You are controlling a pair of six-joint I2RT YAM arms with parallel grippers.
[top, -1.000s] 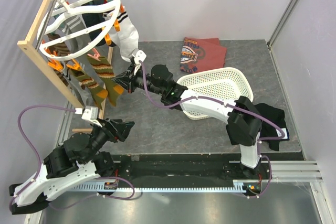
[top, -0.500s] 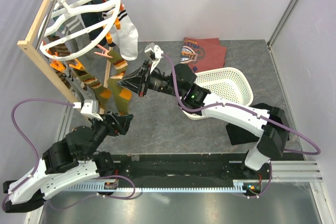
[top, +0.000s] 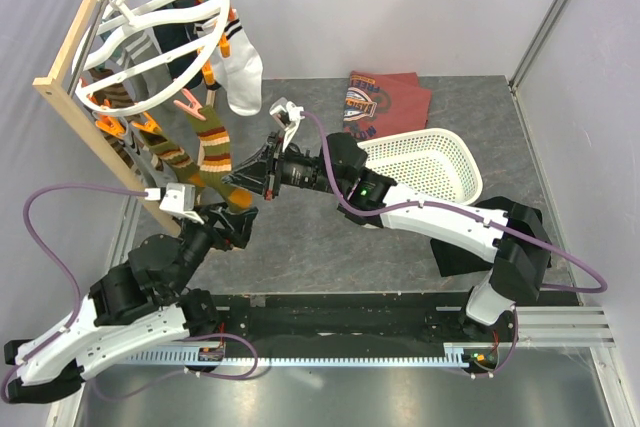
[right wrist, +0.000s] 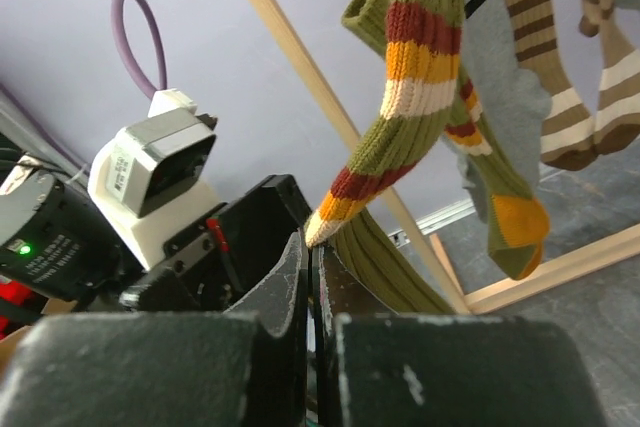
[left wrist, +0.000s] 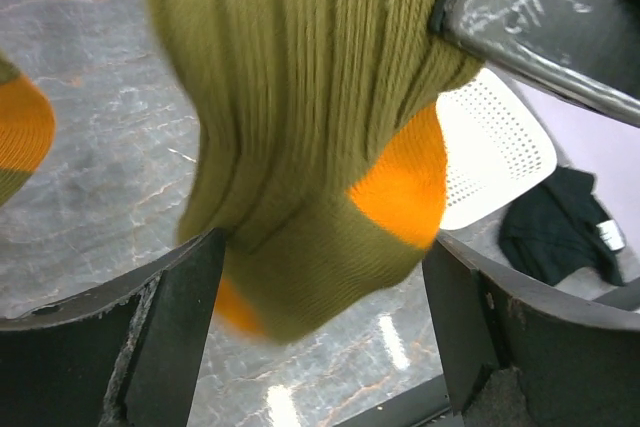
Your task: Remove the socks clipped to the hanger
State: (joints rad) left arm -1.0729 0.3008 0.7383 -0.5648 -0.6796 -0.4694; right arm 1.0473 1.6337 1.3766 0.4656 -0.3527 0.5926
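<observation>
The white ring hanger (top: 165,10) hangs at the top left with several socks clipped on by orange clips. My right gripper (top: 262,169) is shut on an olive-green sock with red, orange and white stripes (top: 212,152), pinching it (right wrist: 312,232) just below the striped band (right wrist: 415,57). This sock is still clipped at its top and stretches down to the right. Its orange-tipped toe (left wrist: 320,197) hangs between the fingers of my open left gripper (left wrist: 322,277) (top: 235,222), which sits just below the right gripper. A white sock (top: 242,72) hangs behind.
The wooden rack frame (top: 95,132) carries the hanger at the left. A white mesh basket (top: 425,162) stands right of centre, a maroon shirt (top: 385,99) behind it, a black cloth (top: 520,222) at the right. More striped socks (right wrist: 560,97) hang close by.
My right gripper has shifted and risen with the olive-green sock, pulling it taut. My left gripper has risen until the sock's toe is between its fingers.
</observation>
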